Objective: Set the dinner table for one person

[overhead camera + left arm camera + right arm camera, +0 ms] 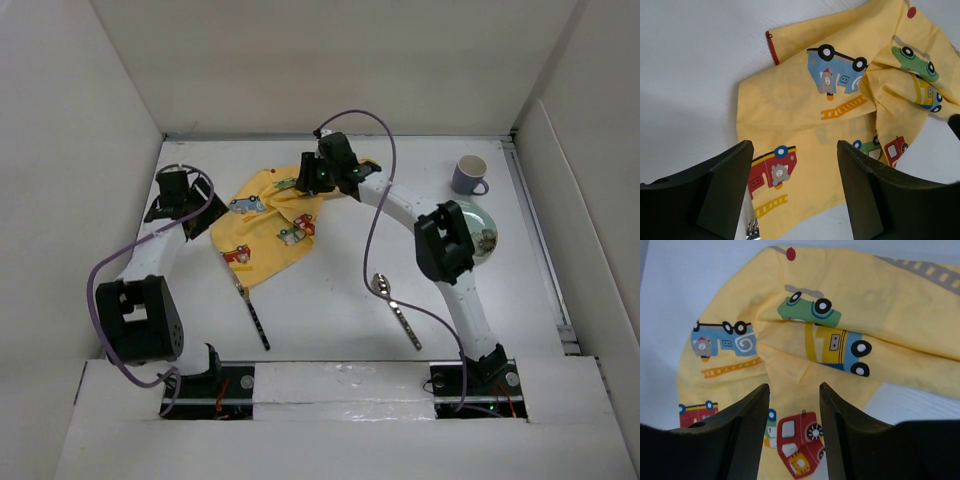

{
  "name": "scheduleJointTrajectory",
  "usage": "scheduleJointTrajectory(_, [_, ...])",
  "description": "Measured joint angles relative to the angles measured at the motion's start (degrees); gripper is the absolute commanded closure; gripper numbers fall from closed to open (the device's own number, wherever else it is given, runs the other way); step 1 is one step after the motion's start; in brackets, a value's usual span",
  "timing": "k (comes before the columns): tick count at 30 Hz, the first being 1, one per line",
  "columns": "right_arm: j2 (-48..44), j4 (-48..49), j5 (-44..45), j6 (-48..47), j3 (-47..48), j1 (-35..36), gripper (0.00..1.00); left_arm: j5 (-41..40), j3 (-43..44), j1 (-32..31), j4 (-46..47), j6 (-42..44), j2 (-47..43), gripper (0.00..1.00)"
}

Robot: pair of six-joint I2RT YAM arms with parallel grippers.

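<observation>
The dinner table (330, 300) is a flat white surface between white walls. A crumpled yellow car-print cloth (268, 228) lies at its middle left. My left gripper (203, 218) hovers at the cloth's left edge, open and empty; in the left wrist view (794, 150) the cloth (840, 100) lies between and beyond the jaws. My right gripper (310, 184) hovers over the cloth's far right part, open and empty; in the right wrist view (792, 390) the cloth (840, 305) fills the space below the jaws.
A fork (252, 312) lies below the cloth, its tines (752, 231) at the cloth's edge. A spoon (396, 309) lies at the near centre. A purple mug (468, 175) stands far right. A green-rimmed plate (484, 228) is partly hidden by my right arm.
</observation>
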Motion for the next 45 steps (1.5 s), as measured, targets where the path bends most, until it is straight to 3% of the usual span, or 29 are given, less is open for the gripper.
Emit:
scheduleJointTrajectory(6, [9.75,-2.27,-0.26,3.04,8.57,1.46,0.51,-0.90,-3.74,2.25,-0.22,0.33,-3.69,0.31])
scheduleJointTrajectory(14, [12.55,-4.00,-0.26,5.97,10.88,2.80,0.53,-0.61,-5.31,2.86,0.09,0.15,-0.46,0.35])
scheduleJointTrajectory(20, [12.61,-3.85,-0.24,7.63,10.91,3.52,0.77,0.46,-6.62,2.86,2.23,-0.70,3.48,0.38])
scheduleJointTrajectory(23, [12.61,-3.63,-0.04,7.91,10.91,3.74,0.81,0.90,-6.62,2.86,3.15,-1.05,5.16,0.40])
scheduleJointTrajectory(24, [12.61,-3.61,-0.04,7.98,10.91,3.72,0.89,0.94,-6.62,2.86,3.37,-1.09,5.53,0.40])
scheduleJointTrajectory(27, [12.61,-3.52,-0.04,8.31,10.91,3.67,1.00,1.18,-6.62,2.86,4.13,-1.31,6.29,0.49])
scheduleJointTrajectory(30, [12.61,-3.48,-0.07,8.50,10.93,3.43,1.00,1.68,-6.60,2.86,5.07,-1.73,7.26,0.75])
scheduleJointTrajectory(31, [12.61,-3.41,-0.09,8.50,10.91,3.26,1.00,1.92,-6.56,2.86,5.44,-1.68,7.78,0.91])
scheduleJointTrajectory(33, [12.39,-2.97,-0.11,8.33,10.56,2.84,1.00,2.36,-5.86,2.80,5.84,-2.08,9.20,1.00])
scheduleJointTrajectory(39, [5.35,-3.10,-0.26,4.92,5.92,-0.24,1.00,3.54,2.01,1.57,7.08,-3.34,16.46,1.00])
scheduleJointTrajectory(45, [-18.10,-0.39,-1.01,1.14,-10.36,-7.80,1.00,6.12,15.21,0.28,10.23,-6.56,24.33,1.00])
